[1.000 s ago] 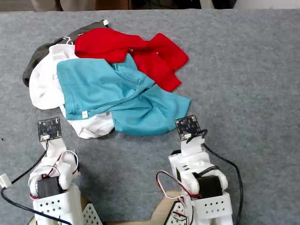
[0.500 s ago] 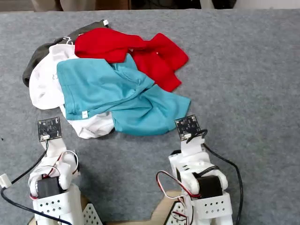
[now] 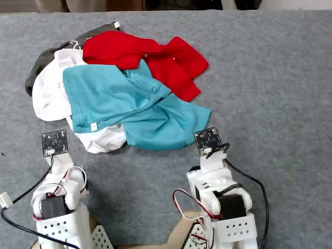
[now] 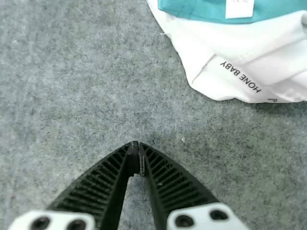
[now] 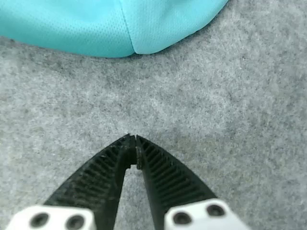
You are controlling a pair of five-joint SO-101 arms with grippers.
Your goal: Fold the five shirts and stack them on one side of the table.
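Note:
A loose pile of shirts lies at the back left of the table. A teal shirt [image 3: 129, 104] is on top, a red shirt [image 3: 155, 57] behind it, a white shirt [image 3: 49, 88] beneath and a dark shirt [image 3: 44, 59] at the far left. My left gripper [image 4: 135, 144] is shut and empty, low over the grey mat, short of the white shirt's hem [image 4: 249, 57]. My right gripper [image 5: 134, 139] is shut and empty too, just short of the teal shirt's edge [image 5: 96, 24]. Both arms [image 3: 57, 176] [image 3: 215, 176] sit folded at the near edge.
Grey felt mat [image 3: 275, 93] covers the whole table. Its right half is bare, as is the strip between the two arm bases. Cables [image 3: 249, 179] loop beside the right arm's base.

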